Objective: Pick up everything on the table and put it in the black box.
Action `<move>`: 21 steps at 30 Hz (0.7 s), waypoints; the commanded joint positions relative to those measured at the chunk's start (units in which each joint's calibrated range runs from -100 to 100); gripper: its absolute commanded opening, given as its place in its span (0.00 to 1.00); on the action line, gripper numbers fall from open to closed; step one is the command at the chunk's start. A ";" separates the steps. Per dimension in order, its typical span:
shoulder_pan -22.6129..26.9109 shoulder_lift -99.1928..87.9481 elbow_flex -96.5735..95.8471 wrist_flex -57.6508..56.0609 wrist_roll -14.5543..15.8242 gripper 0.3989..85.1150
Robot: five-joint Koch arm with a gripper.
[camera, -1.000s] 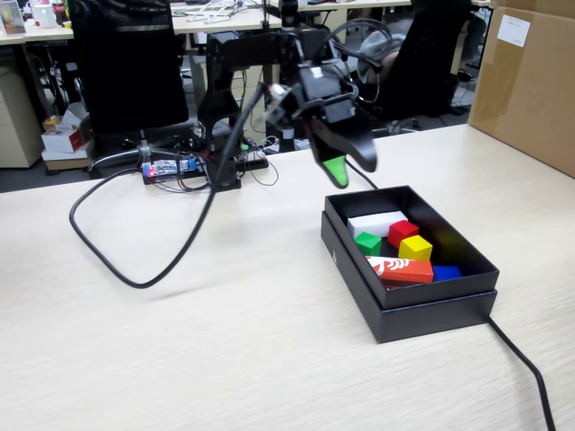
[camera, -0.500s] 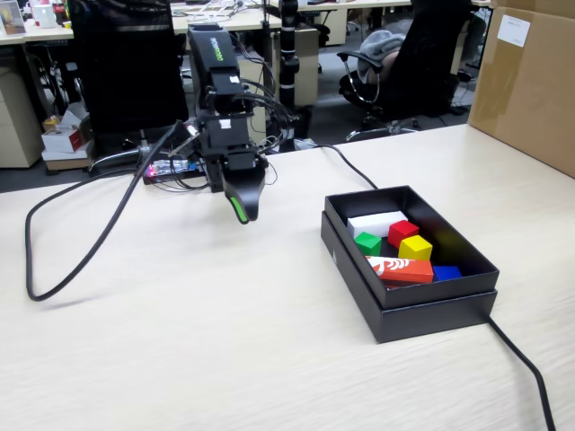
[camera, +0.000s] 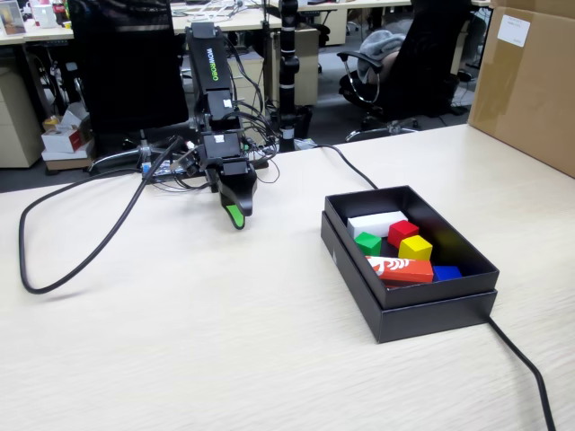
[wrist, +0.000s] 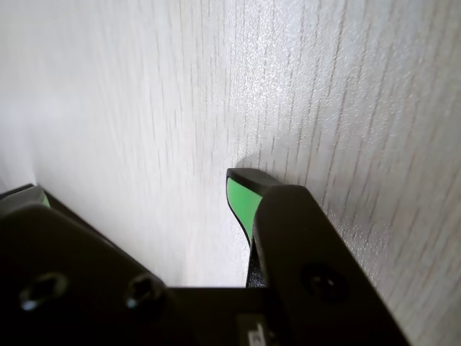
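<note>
All three small cubes, green [camera: 367,242], red [camera: 402,233], yellow [camera: 415,247], sit in the matte black cardboard box [camera: 359,271], so the black green-tipped gripper [camera: 235,214] parks empty near its base, jaws apart.

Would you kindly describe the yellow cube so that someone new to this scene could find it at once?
In the fixed view, look for the black box on the right of the table. Inside it, among the tightly packed blocks, the yellow cube sits just behind the long red-and-white printed block. It is the only yellow piece; the red cube and green cube match its size.
</note>
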 commanded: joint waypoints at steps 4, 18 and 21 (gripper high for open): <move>-0.54 -3.71 -10.66 19.11 -1.07 0.57; 0.44 -0.95 -17.10 25.67 -0.63 0.59; 1.03 -0.84 -17.10 26.02 -0.05 0.58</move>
